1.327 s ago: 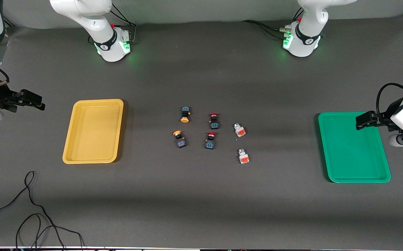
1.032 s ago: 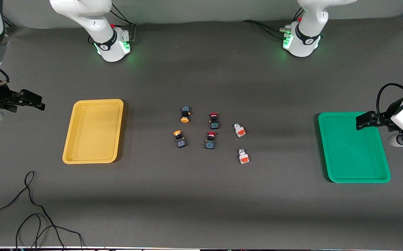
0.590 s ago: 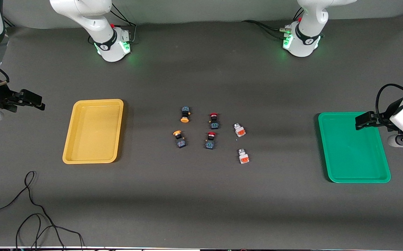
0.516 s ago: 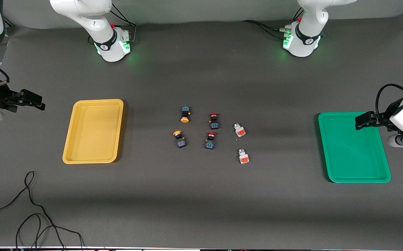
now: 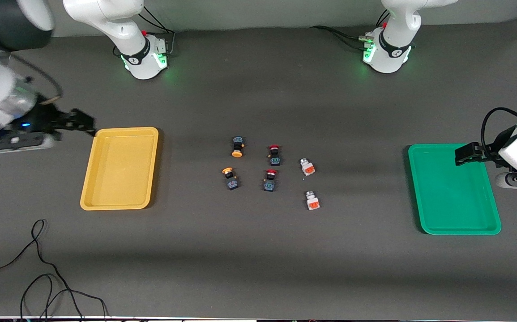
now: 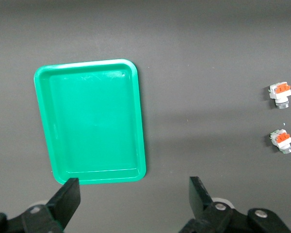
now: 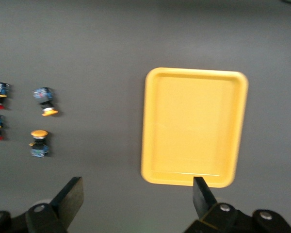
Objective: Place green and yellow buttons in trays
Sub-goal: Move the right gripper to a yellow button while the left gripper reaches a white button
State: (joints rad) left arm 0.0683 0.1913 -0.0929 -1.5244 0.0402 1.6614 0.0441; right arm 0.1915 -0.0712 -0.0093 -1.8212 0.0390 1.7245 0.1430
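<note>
Two yellow-capped black buttons [image 5: 237,146] [image 5: 230,178] and two white buttons with orange faces [image 5: 307,167] [image 5: 312,200] lie mid-table. The yellow tray [image 5: 119,170] lies toward the right arm's end, the green tray [image 5: 450,201] toward the left arm's end; both hold nothing. My right gripper [image 5: 83,121] is open and empty, in the air by the yellow tray's corner. My left gripper [image 5: 464,154] is open and empty over the green tray's rim. The right wrist view shows the yellow tray [image 7: 194,126] and yellow buttons [image 7: 46,101]. The left wrist view shows the green tray [image 6: 89,121] and white buttons [image 6: 280,93].
Two red-capped black buttons [image 5: 275,154] [image 5: 270,180] lie between the yellow-capped and the white ones. A black cable [image 5: 39,268] loops on the table near the front camera at the right arm's end. The arm bases [image 5: 144,56] [image 5: 386,53] stand at the table's edge farthest from the front camera.
My right arm has swung in toward the yellow tray, its gripper now at the tray's corner. My left gripper has barely shifted. The buttons and trays have not moved.
</note>
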